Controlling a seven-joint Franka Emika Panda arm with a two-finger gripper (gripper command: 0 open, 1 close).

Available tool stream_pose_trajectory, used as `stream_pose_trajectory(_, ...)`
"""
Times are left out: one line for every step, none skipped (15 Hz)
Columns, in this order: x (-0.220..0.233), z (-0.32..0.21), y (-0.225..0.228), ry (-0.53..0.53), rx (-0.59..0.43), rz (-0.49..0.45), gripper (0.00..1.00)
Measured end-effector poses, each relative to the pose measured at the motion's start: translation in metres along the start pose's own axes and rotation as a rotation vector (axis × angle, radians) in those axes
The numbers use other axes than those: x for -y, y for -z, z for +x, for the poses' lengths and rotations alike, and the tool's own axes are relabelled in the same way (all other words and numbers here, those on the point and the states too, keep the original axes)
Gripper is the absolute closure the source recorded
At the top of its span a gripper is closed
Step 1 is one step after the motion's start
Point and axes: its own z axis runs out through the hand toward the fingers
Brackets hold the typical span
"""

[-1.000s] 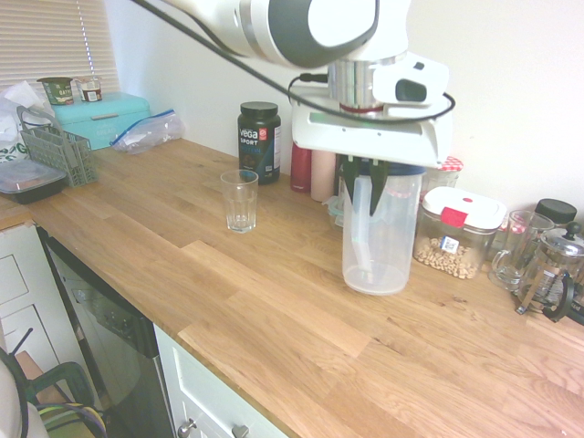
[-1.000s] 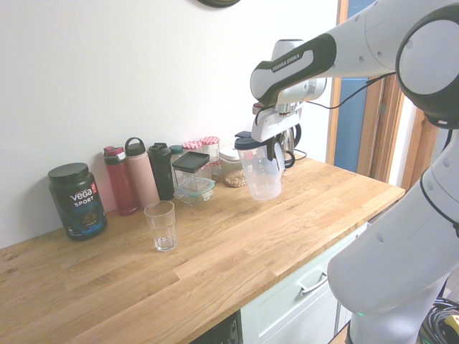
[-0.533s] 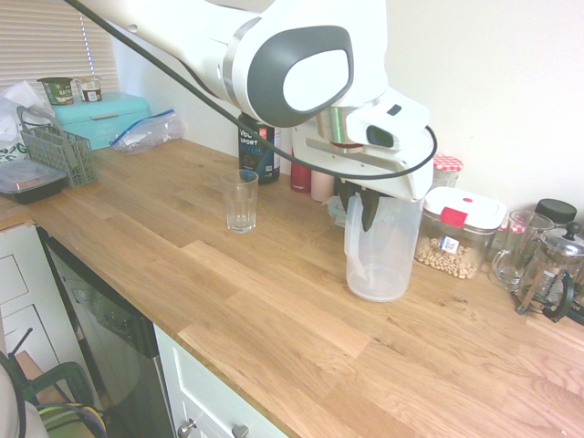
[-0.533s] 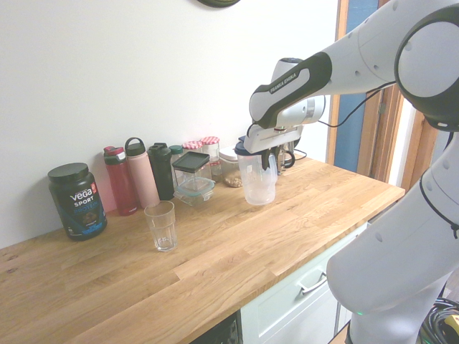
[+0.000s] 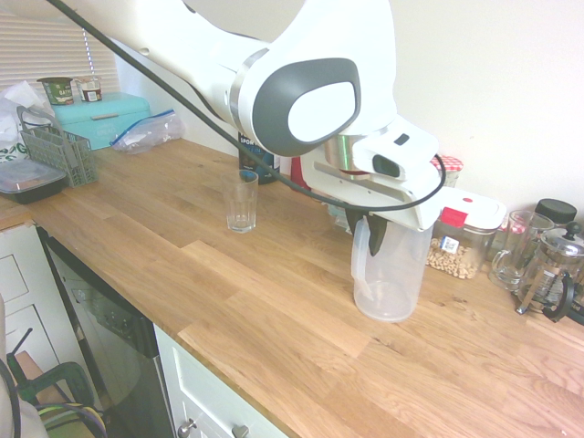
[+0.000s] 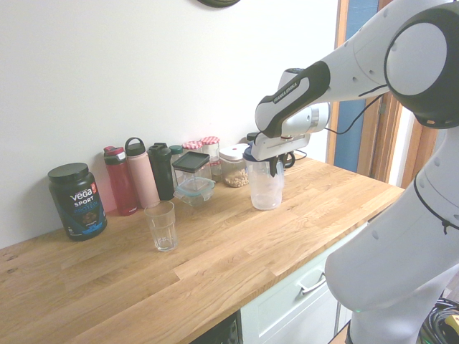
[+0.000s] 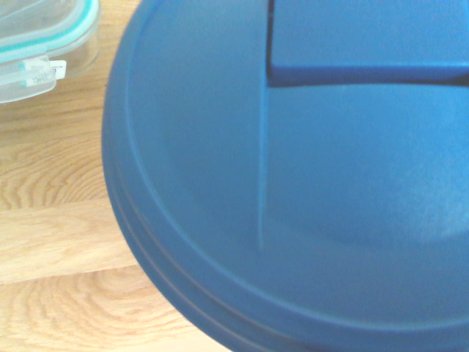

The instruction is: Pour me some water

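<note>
Gripping the jug (image 5: 391,274) near its top, the claw (image 5: 374,228) is clamped shut on it, its dark fingers (image 6: 273,167) reaching down over the rim and handle side. In both exterior views the jug stands upright with its base at or just above the tabletop (image 5: 228,301); actual contact cannot be made out. The jug is clear plastic with a blue lid (image 7: 308,183), which fills most of the wrist view, and little or no water shows inside it.

An empty glass (image 5: 241,200) stands upright on the tabletop, well apart from the jug, toward the window side in the first exterior view. Behind the glass by the wall stands a dark tub (image 6: 77,200), and beside it a red bottle (image 6: 119,180), a pink bottle (image 6: 142,173) and a black bottle (image 6: 161,170). A clear box (image 6: 193,177) with a dark lid sits between the bottles and the jug. Just behind the jug is a white-lidded container (image 5: 454,239) holding something pale.
</note>
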Motion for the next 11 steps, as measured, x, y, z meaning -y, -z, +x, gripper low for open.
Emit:
stream_pose_trajectory(-0.001, 0.001, -0.001, -0.002, 0.000, -0.001, 0.00)
stream_pose_trajectory(-0.002, 0.001, -0.001, -0.005, 0.000, -0.002, 0.00)
stream_pose_trajectory(-0.003, 0.002, -0.002, -0.007, 0.001, -0.004, 0.00)
stream_pose_trajectory(-0.004, 0.002, -0.003, -0.010, 0.003, -0.007, 0.00)
stream_pose_trajectory(-0.005, 0.003, -0.004, -0.012, 0.004, -0.009, 0.00)
stream_pose_trajectory(-0.006, 0.004, -0.004, -0.010, 0.010, -0.016, 0.00)
stream_pose_trajectory(-0.006, 0.003, -0.004, 0.006, 0.037, -0.039, 0.00)
stream_pose_trajectory(-0.006, 0.001, -0.002, 0.028, 0.072, -0.078, 0.00)
stream_pose_trajectory(-0.006, 0.001, 0.002, 0.050, 0.104, -0.119, 0.00)
stream_pose_trajectory(-0.005, 0.000, 0.009, 0.075, 0.138, -0.157, 0.00)
stream_pose_trajectory(-0.003, -0.003, 0.020, 0.098, 0.183, -0.189, 0.00)
